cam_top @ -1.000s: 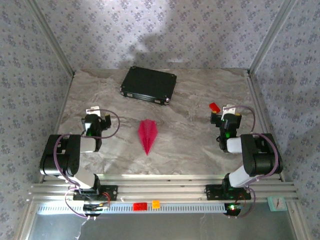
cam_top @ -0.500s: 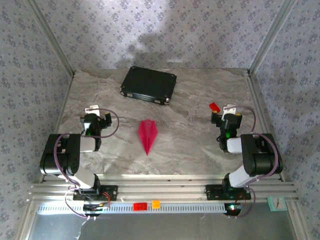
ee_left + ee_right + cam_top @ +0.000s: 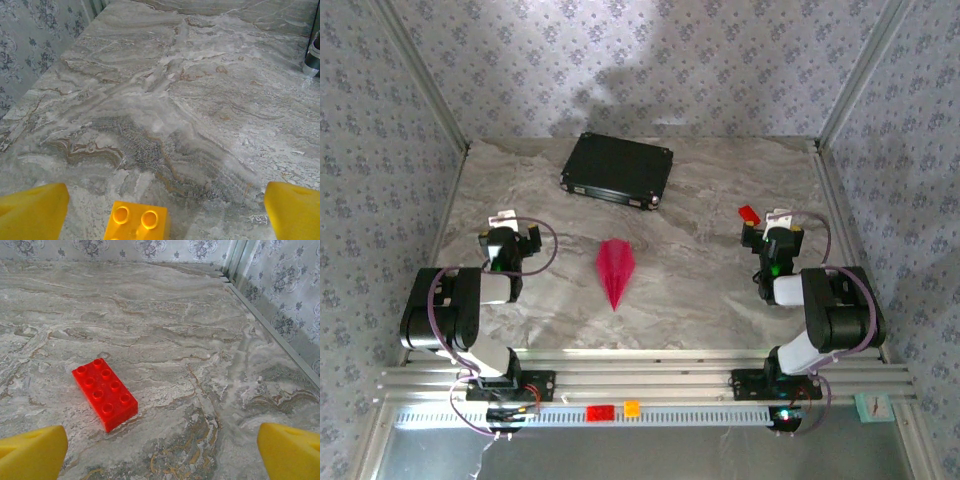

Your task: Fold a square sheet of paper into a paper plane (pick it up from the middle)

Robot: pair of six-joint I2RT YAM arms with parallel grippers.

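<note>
The paper plane [image 3: 615,270], a slim magenta-pink dart with a centre crease, lies flat mid-table with its point toward the near edge. My left gripper [image 3: 510,228] stands well to its left, jaws wide open; its yellow fingertips [image 3: 32,210] frame bare marble in the left wrist view [image 3: 167,200]. A yellow brick [image 3: 137,222] sits between them at the bottom edge, touching neither. My right gripper [image 3: 770,222] is far to the plane's right, open [image 3: 162,450], holding nothing.
A black case [image 3: 618,168] lies at the back centre. A small red block [image 3: 749,214] rests just ahead-left of the right gripper [image 3: 105,392]. A red brick [image 3: 600,412] and an orange cube [image 3: 632,408] sit on the front rail. Walls close both sides.
The left gripper has shifted very slightly up and left. The paper plane and the right arm have not moved.
</note>
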